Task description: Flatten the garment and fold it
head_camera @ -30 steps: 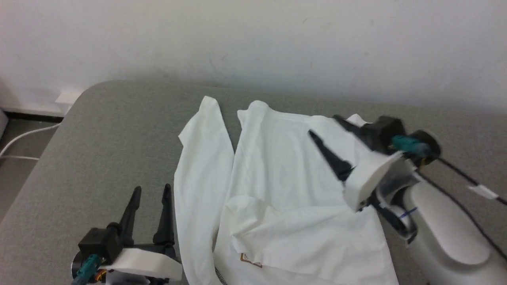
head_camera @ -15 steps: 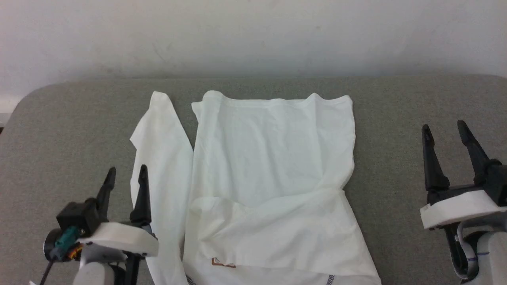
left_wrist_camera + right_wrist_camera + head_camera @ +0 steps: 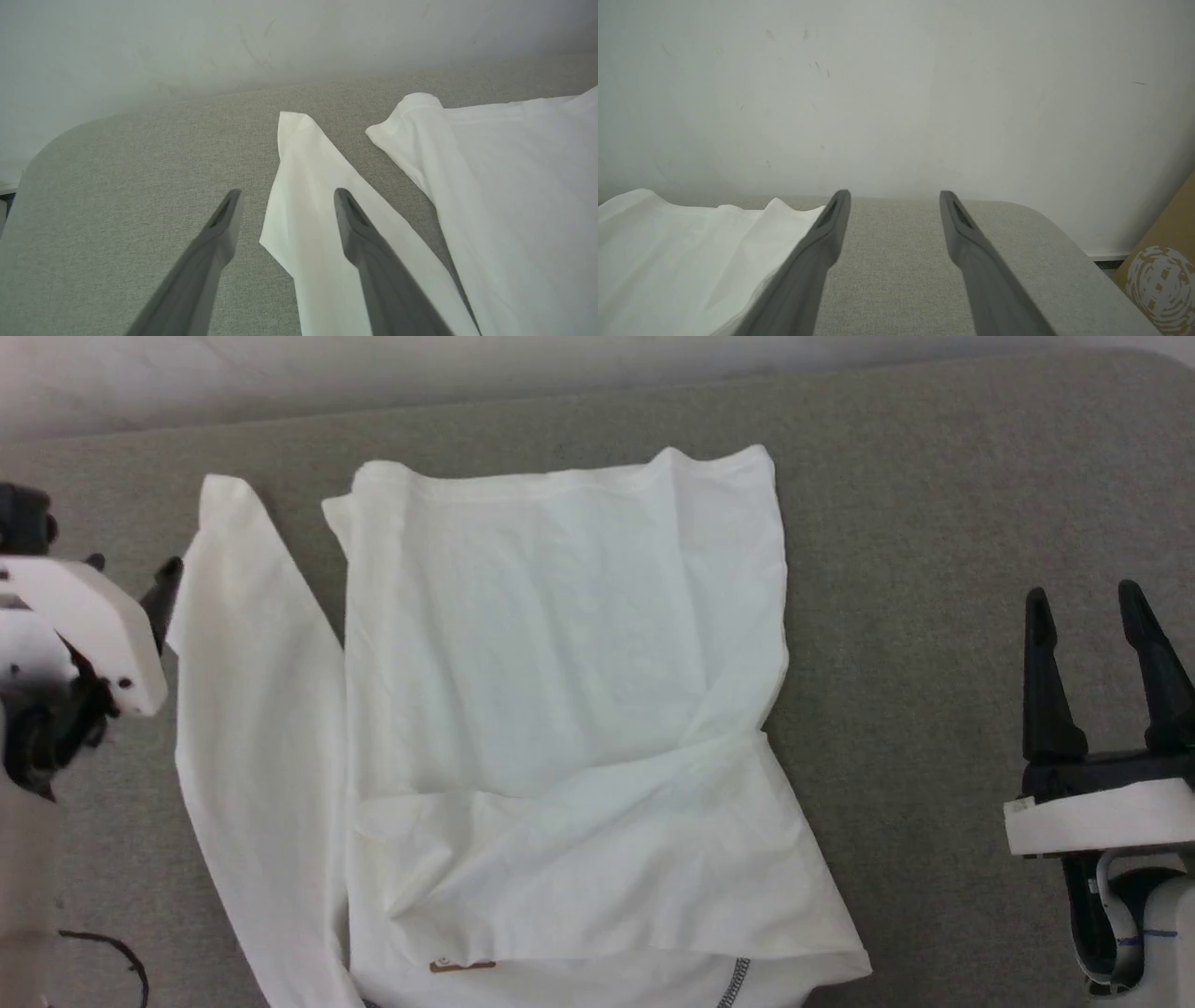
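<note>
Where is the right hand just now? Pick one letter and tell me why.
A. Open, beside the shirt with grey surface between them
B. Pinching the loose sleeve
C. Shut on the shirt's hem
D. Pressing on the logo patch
A: the right hand has its two fingers spread with nothing between them, and a strip of bare grey surface separates it from the shirt.

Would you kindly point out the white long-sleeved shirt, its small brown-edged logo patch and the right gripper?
white long-sleeved shirt (image 3: pixel 560 644), head view, middle of the torso.
brown-edged logo patch (image 3: pixel 461 966), head view, centre of the patch.
right gripper (image 3: pixel 1083 591), head view, midway between its fingertips.
</note>
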Available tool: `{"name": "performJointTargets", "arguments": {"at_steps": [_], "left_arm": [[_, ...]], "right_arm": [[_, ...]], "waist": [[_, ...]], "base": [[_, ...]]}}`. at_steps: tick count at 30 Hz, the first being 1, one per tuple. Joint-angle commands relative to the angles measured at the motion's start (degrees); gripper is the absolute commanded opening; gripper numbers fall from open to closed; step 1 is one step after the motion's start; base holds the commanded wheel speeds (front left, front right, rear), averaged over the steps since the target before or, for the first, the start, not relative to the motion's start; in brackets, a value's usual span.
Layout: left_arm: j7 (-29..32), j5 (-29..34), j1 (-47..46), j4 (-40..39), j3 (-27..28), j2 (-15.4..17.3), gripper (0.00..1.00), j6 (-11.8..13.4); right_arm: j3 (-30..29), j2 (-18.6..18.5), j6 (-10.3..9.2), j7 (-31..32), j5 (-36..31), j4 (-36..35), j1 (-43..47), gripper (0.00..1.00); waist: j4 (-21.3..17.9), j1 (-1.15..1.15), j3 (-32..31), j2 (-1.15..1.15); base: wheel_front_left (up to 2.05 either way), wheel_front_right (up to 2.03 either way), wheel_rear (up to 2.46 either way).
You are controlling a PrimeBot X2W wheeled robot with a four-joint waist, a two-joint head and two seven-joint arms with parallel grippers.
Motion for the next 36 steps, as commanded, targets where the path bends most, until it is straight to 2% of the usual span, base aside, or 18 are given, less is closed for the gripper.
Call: {"name": "performJointTargets", "arguments": {"at_steps": [1,5,8,11,16,17,18,19,22,31,36], "left_arm": [[4.6,-3.3,-3.0,1.6,-1.5,2.2,1.00,-0.4],[15.4,-9.7,-7.1,4.9,-3.6,7.4,1.00,-0.4],[21.1,-12.5,-8.3,6.6,-4.4,10.4,1.00,-0.4],[23.3,-13.5,-8.4,8.0,-4.3,12.5,1.00,-0.4],[25.0,-13.5,-6.6,10.4,-5.0,14.0,1.00,-0.4],[25.2,-13.4,-6.1,10.9,-5.3,14.1,0.92,-0.3],[25.5,-13.5,-5.7,11.4,-5.3,14.0,0.10,-0.3],[25.7,-14.1,-5.3,11.7,-5.2,13.7,0.00,-0.3],[23.7,-15.3,-4.7,12.1,-4.2,12.7,0.00,-0.2],[4.5,-12.6,-3.1,12.0,-0.5,12.9,0.00,0.8],[-2.0,-11.7,-0.8,9.5,0.1,12.4,0.00,0.9]], "right_arm": [[0.4,0.3,-0.05,-0.2,0.1,-0.3,-1.0,1.00],[1.2,0.5,-0.05,-1.1,0.8,0.5,-1.8,1.00],[1.8,0.5,-0.05,-1.9,1.4,1.7,-2.2,1.00],[1.7,0.5,-0.05,-2.4,2.1,2.8,-2.4,1.00],[1.4,0.6,-0.05,-3.2,2.4,4.0,-2.7,1.00],[1.3,0.6,-0.05,-3.3,2.4,4.1,-2.8,1.00],[1.3,0.6,-0.05,-3.3,2.4,4.3,-2.9,1.00],[1.3,0.6,-0.05,-3.3,2.3,4.4,-3.0,1.00],[1.2,0.6,-0.05,-3.3,1.8,4.7,-3.2,1.00],[0.3,0.6,-0.05,-2.5,0.6,5.6,-1.9,1.00],[-0.6,0.6,-0.05,-1.7,0.2,5.6,-0.5,1.00]], "waist": [[-5.5,-0.02,6.8,0.00],[-7.3,-0.02,9.1,0.00],[-8.2,-0.02,10.2,0.00],[-8.8,-0.02,10.8,0.00],[-8.7,-0.02,11.4,0.00],[-8.6,-0.02,11.5,0.00],[-8.4,-0.02,11.4,0.00],[-8.2,-0.02,11.4,0.00],[-7.3,-0.02,10.7,0.00],[-3.6,-0.02,3.2,0.00],[-1.3,-0.02,-1.4,0.00]], "base": [[0.00,0.00,0.00],[0.00,0.00,0.00],[0.00,0.00,0.00],[0.00,0.00,0.00],[0.00,0.00,0.00],[0.00,0.00,0.00],[0.00,0.00,0.00],[0.00,0.00,0.00],[0.00,0.00,0.00],[0.00,0.00,0.00],[0.00,0.00,0.00]]}}
